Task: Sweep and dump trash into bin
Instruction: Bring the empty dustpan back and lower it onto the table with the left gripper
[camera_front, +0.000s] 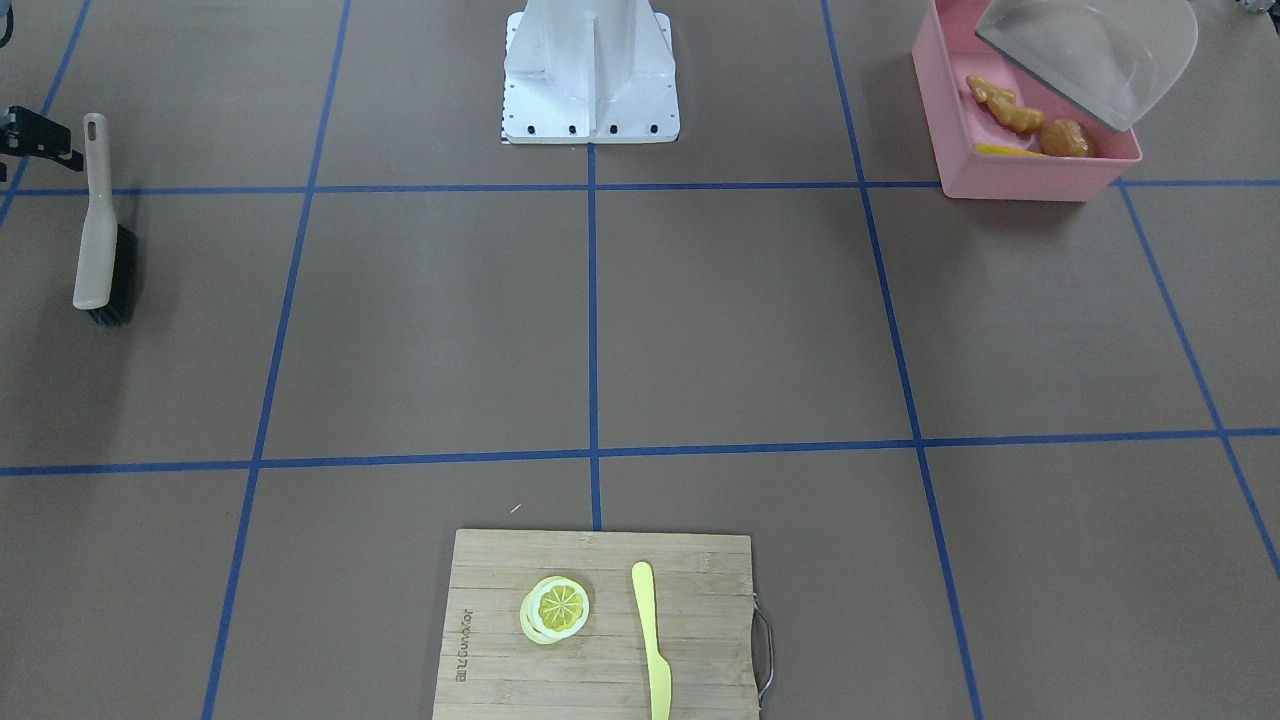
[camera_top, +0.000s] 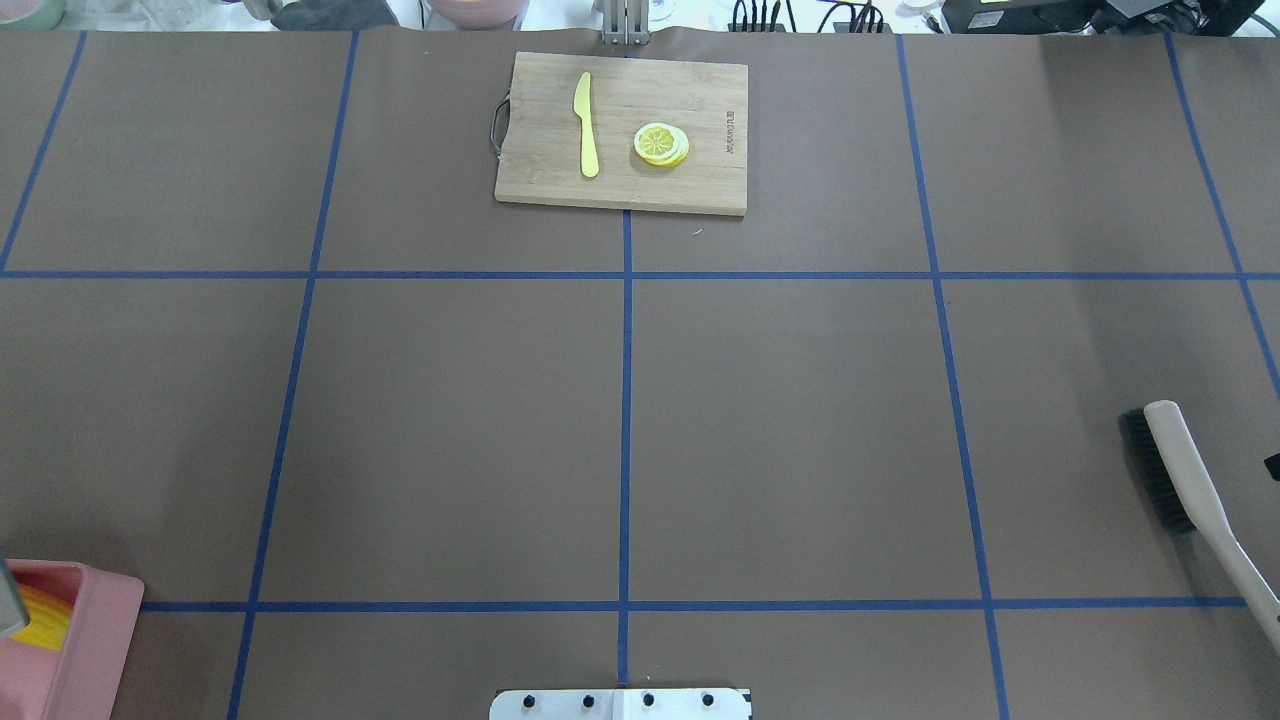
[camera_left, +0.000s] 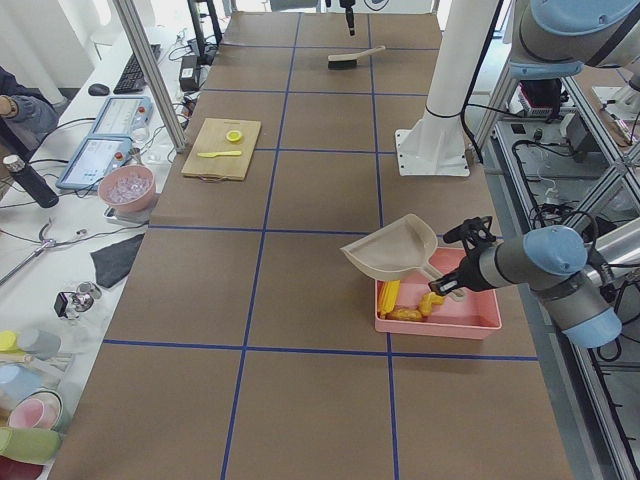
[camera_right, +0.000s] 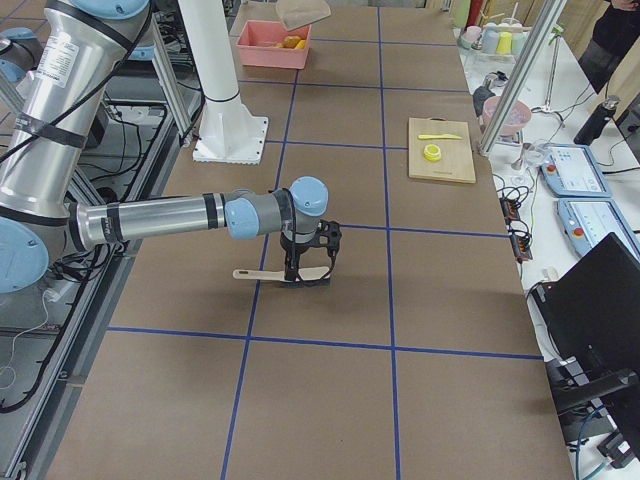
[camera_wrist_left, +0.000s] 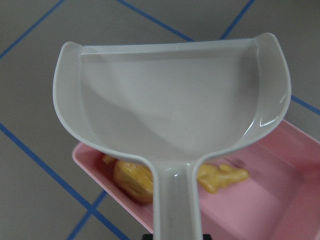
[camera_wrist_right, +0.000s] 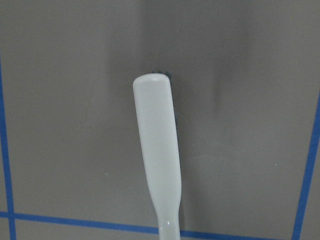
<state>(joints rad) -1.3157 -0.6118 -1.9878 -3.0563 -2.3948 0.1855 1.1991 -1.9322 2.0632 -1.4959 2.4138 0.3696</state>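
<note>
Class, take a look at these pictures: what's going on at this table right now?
The left gripper holds the dustpan, empty and tilted, over the bin. The ginger, potato and corn already lie in the bin. The right gripper is open above the brush, which lies on the table; it does not grip the brush. A lemon slice and knife sit untouched on the board.

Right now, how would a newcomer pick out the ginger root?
Look to the robot's left side of the table for the pink bin, under the raised beige dustpan. Of the three toy foods inside, the ginger root is the knobbly tan one, unlike the smooth oval potato beside it and the yellow corn cob.
</note>
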